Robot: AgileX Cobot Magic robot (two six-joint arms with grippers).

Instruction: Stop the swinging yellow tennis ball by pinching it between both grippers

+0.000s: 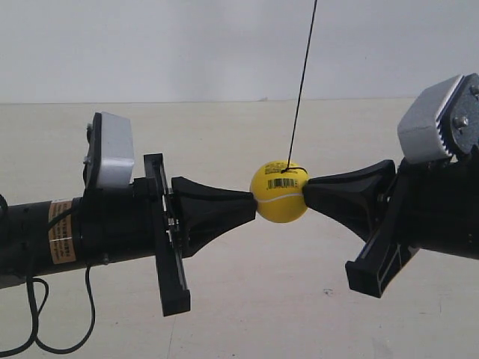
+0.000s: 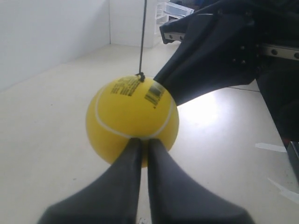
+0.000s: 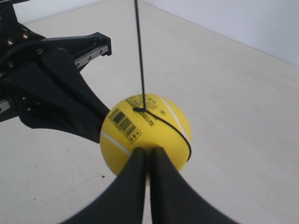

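Observation:
The yellow tennis ball [image 1: 278, 193] hangs on a thin black string [image 1: 302, 75], barcode sticker facing the exterior camera. It sits between two black wedge tips that touch it from opposite sides. My left gripper [image 1: 253, 206], the arm at the exterior view's left, is shut with its tip pressed on the ball [image 2: 132, 119]; its jaws [image 2: 144, 141] show only a thin slit. My right gripper [image 1: 305, 193] is shut too, tilted slightly, its tip [image 3: 147, 150] against the ball [image 3: 145, 135]. Each wrist view shows the other gripper behind the ball.
A pale floor [image 1: 254, 314] lies below and a white wall [image 1: 187, 45] behind. A black cable [image 1: 34, 318] loops under the arm at the exterior view's left. A white rack [image 2: 175, 8] stands far off, with tape marks [image 2: 271, 147] on the floor.

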